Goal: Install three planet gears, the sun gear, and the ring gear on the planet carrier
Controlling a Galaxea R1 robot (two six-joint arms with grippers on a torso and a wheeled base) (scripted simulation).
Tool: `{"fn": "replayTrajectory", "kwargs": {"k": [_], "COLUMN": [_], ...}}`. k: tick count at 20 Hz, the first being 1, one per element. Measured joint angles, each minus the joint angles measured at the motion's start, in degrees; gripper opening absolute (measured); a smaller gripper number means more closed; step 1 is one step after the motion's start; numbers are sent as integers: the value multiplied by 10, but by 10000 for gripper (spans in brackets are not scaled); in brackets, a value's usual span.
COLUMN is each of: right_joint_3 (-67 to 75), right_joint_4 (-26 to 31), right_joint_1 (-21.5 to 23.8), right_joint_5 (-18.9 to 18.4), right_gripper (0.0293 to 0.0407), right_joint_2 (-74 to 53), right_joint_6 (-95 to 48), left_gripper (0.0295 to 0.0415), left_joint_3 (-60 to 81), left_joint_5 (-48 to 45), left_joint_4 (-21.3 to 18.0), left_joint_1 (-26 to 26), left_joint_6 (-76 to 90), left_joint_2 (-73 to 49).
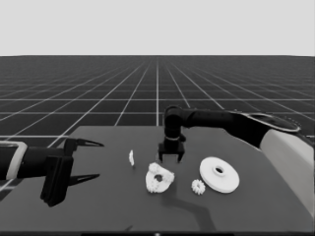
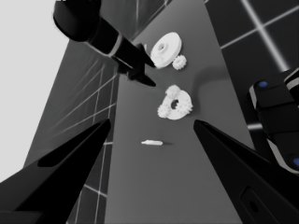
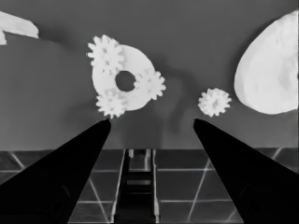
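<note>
Gears (image 3: pixel 107 53) ring the smaller round part (image 3: pixel 126 95); right hand (image 1: pixel 171 158) gapes wide, empty.

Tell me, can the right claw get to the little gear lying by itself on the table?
Probably yes. The right claw hangs open above the table, and the loose gear lies apart from the larger round part, with nothing over it.

Black arms (image 1: pixel 206 118), seemingly pale-grey rearward

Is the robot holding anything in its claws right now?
No. The right gripper hangs open above the smaller round part, and the left gripper waits open at the table's left end.
</note>
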Motion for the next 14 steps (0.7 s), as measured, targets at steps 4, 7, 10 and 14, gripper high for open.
{"fn": "replayTrajectory", "kwargs": {"k": [4,7,10,14], "right_joint_3": [-13,-16,175,194], "right_joint_4": [42,46,59,63], "right_joint_1": [45,49,62,66], "right_joint_5": [-3,-3,-6,-8], "right_gripper": [385,385,385,385], "right_joint_2": [4,5,-198,-245], "right_joint_6": [-9,-10,-24,-50], "left_gripper": [385,385,385,385], "left_joint_3": [0,0,0,0], "left_joint_5": [0,0,0,0], "left_joint_4": [0,0,0,0], "left_joint_1": [0,0,0,0], "left_joint_6": [0,0,0,0], "left_joint_2": [0,0,0,0]}}
